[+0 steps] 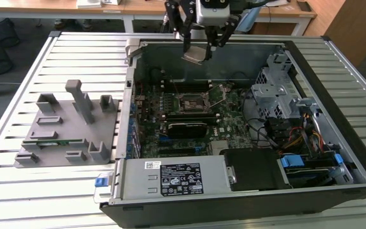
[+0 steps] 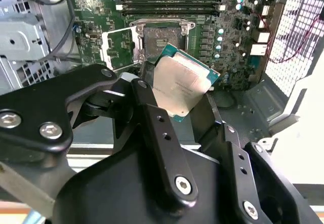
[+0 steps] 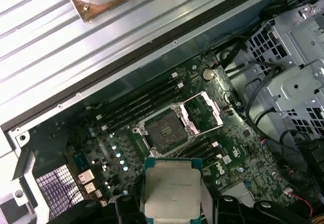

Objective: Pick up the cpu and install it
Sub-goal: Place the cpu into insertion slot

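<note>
The gripper (image 2: 178, 91), clamped on the cpu (image 2: 183, 84) with its unreadable print, hangs above the open case (image 1: 234, 212).

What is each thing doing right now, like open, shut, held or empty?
cpu: held up in the air, tilted, not yet installed.
gripper: shut on the cpu.
socket: open and empty, its metal frame flipped up.
computer case: lying on its side, side cover off, insides showing.
</note>
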Tool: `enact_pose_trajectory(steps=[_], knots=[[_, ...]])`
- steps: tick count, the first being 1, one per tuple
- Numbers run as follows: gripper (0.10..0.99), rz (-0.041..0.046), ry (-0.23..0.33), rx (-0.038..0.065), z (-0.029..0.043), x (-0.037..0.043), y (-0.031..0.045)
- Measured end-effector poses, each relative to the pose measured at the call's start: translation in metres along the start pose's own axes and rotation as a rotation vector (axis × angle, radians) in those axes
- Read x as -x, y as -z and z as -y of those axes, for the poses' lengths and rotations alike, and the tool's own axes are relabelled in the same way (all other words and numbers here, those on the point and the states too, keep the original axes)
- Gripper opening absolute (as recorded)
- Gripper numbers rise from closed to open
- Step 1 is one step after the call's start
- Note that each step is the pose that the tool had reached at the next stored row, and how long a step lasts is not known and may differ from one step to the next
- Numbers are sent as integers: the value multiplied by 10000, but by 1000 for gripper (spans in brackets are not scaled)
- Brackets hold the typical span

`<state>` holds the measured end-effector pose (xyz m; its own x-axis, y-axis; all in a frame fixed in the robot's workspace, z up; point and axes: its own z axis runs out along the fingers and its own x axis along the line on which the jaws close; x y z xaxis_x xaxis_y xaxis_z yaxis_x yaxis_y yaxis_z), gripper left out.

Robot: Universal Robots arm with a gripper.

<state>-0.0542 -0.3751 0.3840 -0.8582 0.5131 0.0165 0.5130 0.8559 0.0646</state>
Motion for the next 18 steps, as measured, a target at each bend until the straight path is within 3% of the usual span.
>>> enact_pose_trajectory(steps=[18], knots=[[533, 173, -2637, 46, -4, -3, -17]])
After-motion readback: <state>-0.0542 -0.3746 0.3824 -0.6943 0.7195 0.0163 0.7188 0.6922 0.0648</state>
